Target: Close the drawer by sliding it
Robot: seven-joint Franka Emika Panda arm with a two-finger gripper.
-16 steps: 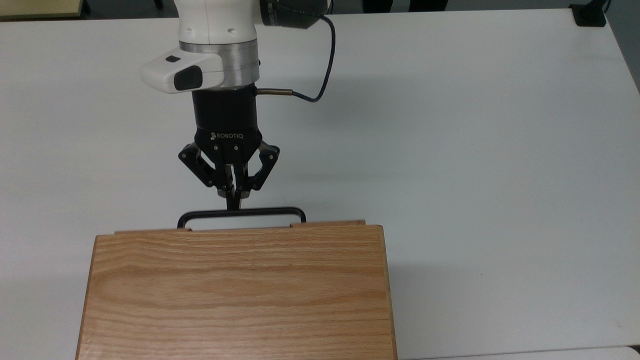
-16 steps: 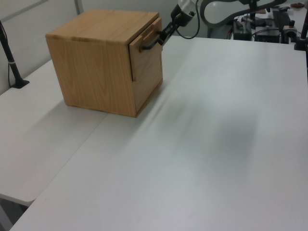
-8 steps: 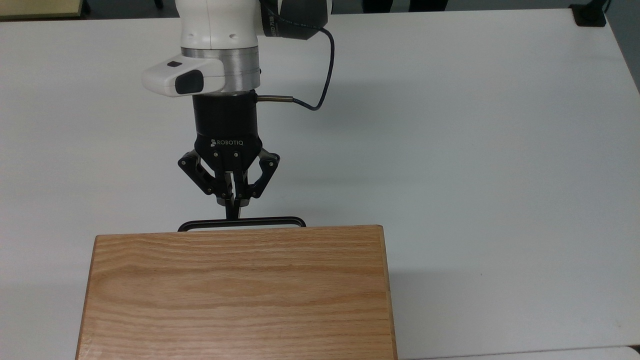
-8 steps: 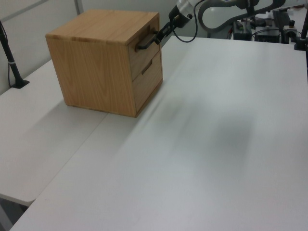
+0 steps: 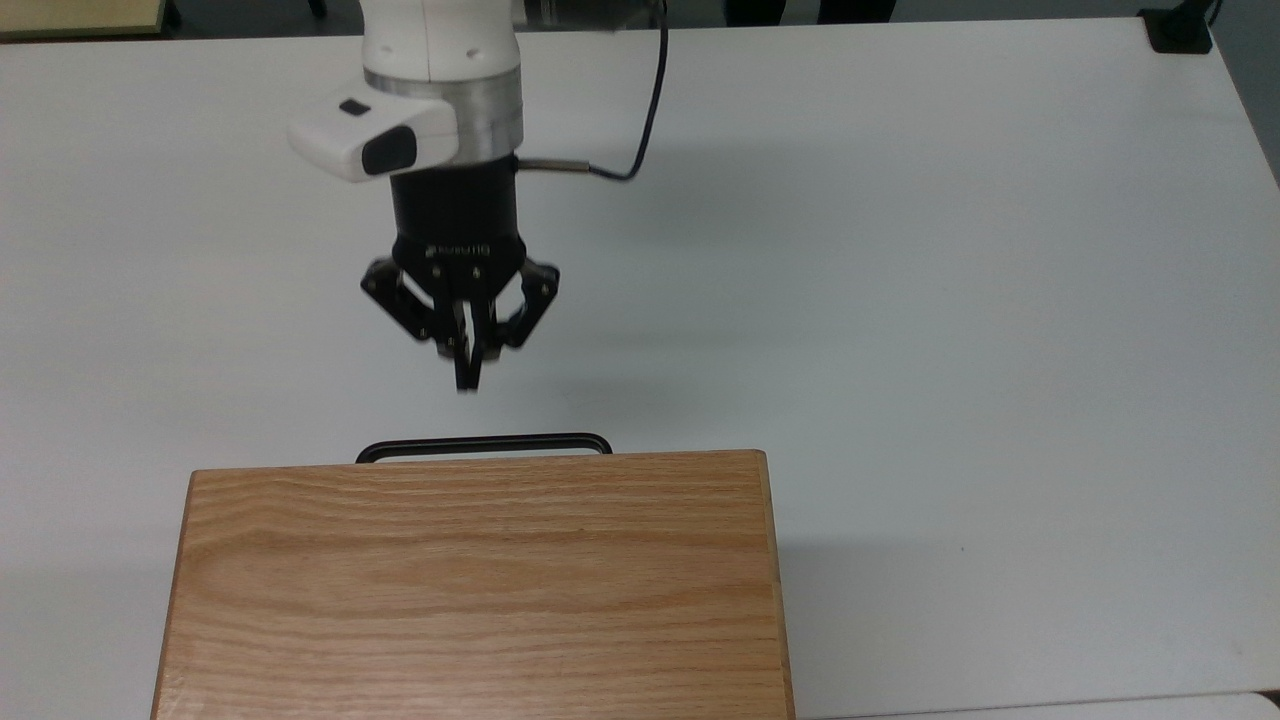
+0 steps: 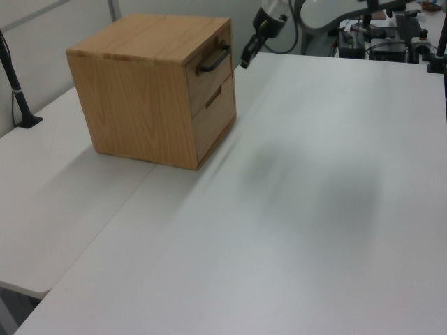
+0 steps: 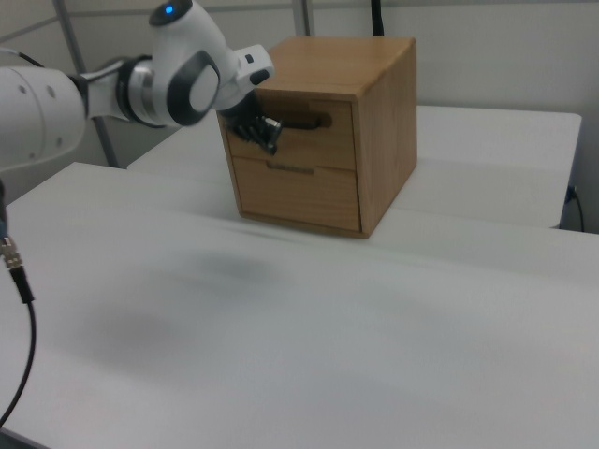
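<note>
White laminate of the bench is carrying the oak cabinet, whose broad grained top is filling the lower part of the top view. The drawer, the upper of two in the cabinet's front, is now sitting flush with that front; a second ago its panel was still projecting past the cabinet's edge. Only its black bar handle is standing proud, just beyond the cabinet top in the top view. The robot arm is drawing back: the hand, half a second ago pressing against the handle, is now hanging apart from it with bare bench between, its fingers clenched together on nothing. Judged from this, the slide is finished and the task is essentially complete, with only the retreat remaining. With both drawers shut, whatever they are holding is hidden.
</note>
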